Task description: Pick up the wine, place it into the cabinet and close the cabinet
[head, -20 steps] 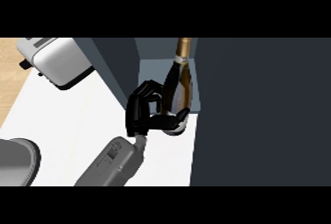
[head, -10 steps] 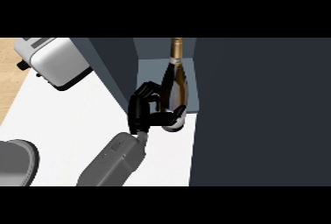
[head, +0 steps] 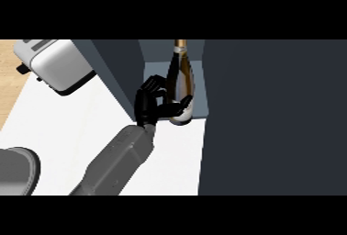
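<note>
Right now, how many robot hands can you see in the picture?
1. A black hand on a grey forearm sits at the middle, fingers curled round the dark wine bottle at the mouth of the dark cabinet. The other hand is out of view.

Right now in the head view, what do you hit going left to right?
Pot → toaster → cabinet side panel → hand → wine bottle → dark cabinet door.

The wine [head: 181, 82] (dark bottle, gold-foiled neck) is held upright at the mouth of the open cabinet [head: 129, 78]; its base sits near the front edge.
</note>
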You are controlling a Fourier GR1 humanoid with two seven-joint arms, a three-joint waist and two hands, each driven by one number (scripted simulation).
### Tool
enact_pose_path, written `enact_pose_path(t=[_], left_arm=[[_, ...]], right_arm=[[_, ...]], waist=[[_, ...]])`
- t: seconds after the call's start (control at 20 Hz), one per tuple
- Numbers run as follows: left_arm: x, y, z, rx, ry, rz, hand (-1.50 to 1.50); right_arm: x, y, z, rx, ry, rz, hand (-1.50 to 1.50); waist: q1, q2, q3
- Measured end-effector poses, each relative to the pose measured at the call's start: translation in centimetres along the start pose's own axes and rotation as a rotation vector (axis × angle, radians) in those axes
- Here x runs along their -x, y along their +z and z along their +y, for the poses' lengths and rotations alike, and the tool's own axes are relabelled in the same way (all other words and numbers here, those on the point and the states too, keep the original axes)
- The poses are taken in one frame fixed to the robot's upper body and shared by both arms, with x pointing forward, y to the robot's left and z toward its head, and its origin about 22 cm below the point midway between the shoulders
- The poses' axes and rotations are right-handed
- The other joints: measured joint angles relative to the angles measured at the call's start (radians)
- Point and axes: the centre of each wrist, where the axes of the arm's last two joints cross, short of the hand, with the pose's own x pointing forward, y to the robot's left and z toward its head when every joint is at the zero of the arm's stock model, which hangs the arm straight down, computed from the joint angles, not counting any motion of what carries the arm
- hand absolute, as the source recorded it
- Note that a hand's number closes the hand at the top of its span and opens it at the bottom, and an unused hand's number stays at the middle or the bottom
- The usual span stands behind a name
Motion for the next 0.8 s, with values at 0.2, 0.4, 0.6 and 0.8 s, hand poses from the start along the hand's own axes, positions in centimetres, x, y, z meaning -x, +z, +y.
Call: enact_pose_path(t=[0.2, 0.4, 0.6, 0.8], left_arm=[[-0.9, -1.5, -0.8, -0.013, 0.001, 0.007, 1.50], [-1.7, -2.6, -1.3, -0.030, -0.002, 0.009, 1.50], [-2.1, -3.8, -1.5, -0.053, -0.023, 0.013, 1.50], [-2.9, -5.2, -1.4, -0.079, -0.083, 0.015, 1.50]], right_arm=[[0.2, 0.2, -0.3, 0.009, 0.005, -0.004, -1.50], [0.3, 0.3, -0.2, 0.008, -0.004, 0.000, -1.50], [0.2, 0.0, -0.2, 0.005, -0.003, -0.009, -1.50], [0.3, -0.1, -0.3, 0.011, -0.002, -0.010, -1.50]], waist=[[-0.002, 0.000, 0.000], [0.002, 0.000, 0.000], [0.002, 0.005, 0.000], [0.007, 0.008, -0.001]])
